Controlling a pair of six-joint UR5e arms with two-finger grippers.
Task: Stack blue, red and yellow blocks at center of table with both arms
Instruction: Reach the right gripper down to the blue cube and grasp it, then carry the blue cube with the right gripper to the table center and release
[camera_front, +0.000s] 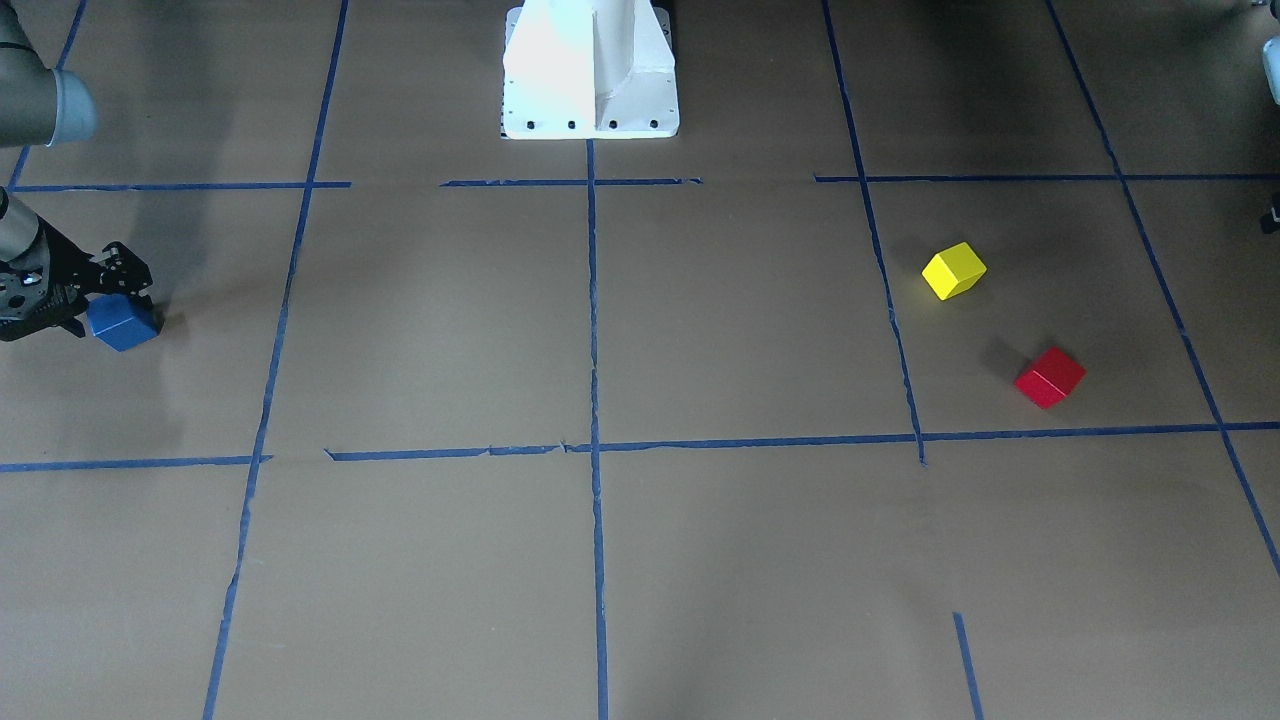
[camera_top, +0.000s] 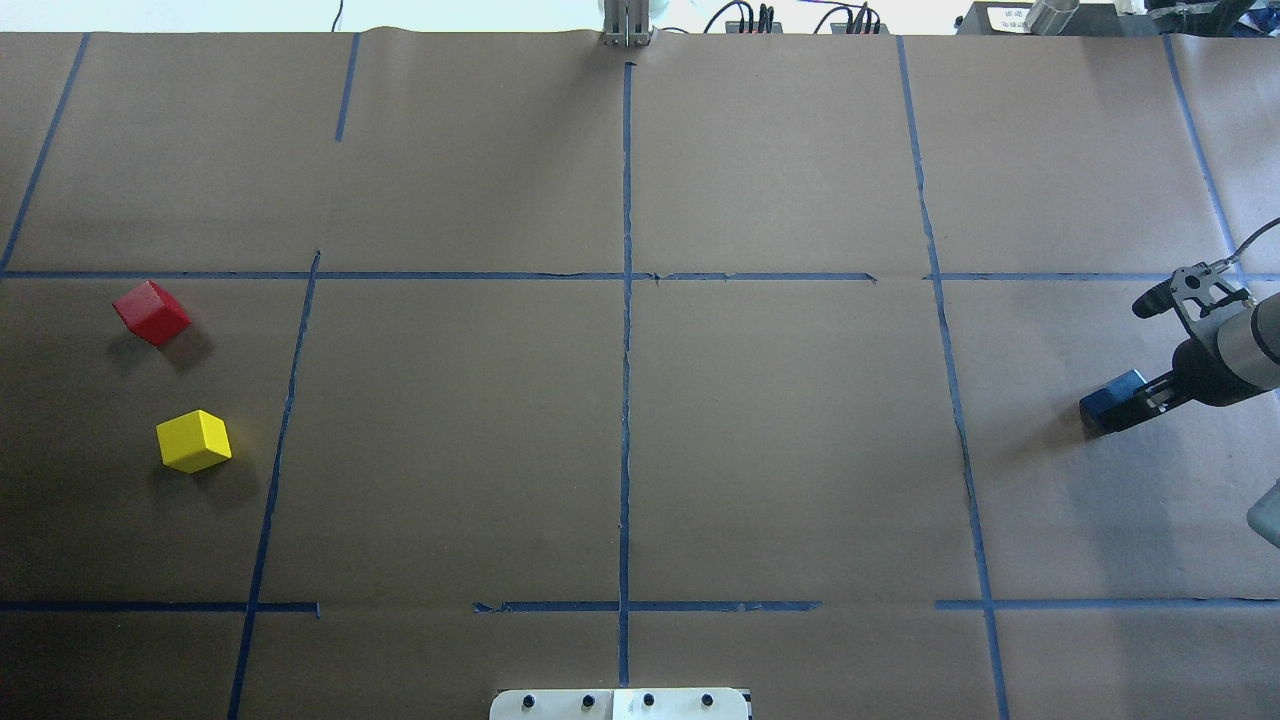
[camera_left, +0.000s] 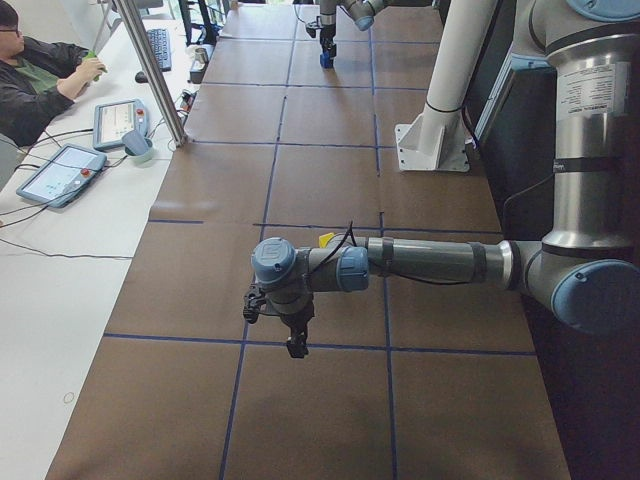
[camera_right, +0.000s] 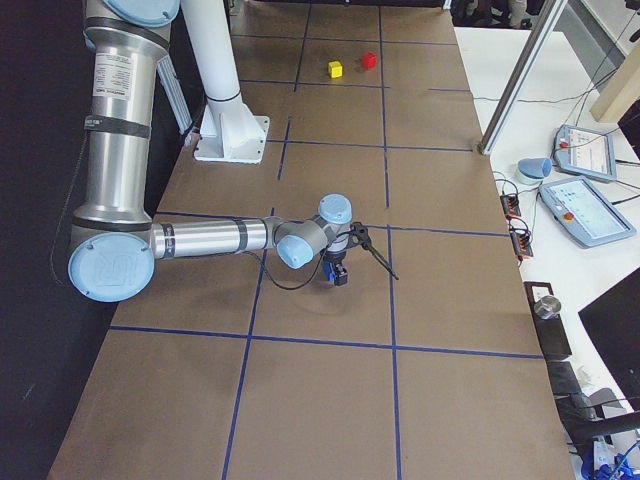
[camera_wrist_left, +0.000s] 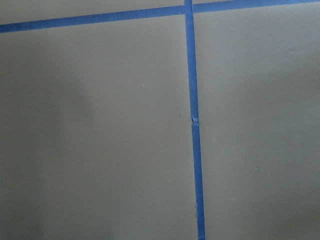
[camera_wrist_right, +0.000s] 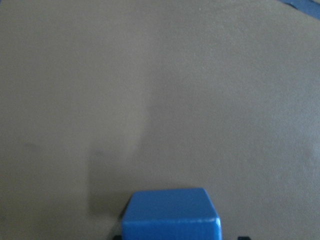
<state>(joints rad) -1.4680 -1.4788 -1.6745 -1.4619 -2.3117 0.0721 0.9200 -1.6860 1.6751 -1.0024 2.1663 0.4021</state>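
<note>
The blue block (camera_front: 122, 322) sits at the table's end on my right side, between the fingers of my right gripper (camera_front: 108, 303). It also shows in the overhead view (camera_top: 1108, 400) and fills the bottom centre of the right wrist view (camera_wrist_right: 170, 215). The gripper is still mostly open and closing on it, low at the table surface. The yellow block (camera_front: 954, 270) and the red block (camera_front: 1050, 377) lie apart on my left side, free on the paper. My left gripper (camera_left: 294, 346) hangs above the table near them, seen only from the side; it is open.
The table is brown paper with a grid of blue tape lines. The white robot base (camera_front: 590, 70) stands at the middle of my edge. Operators' tablets and cables (camera_right: 590, 200) lie on the white side bench beyond the far edge.
</note>
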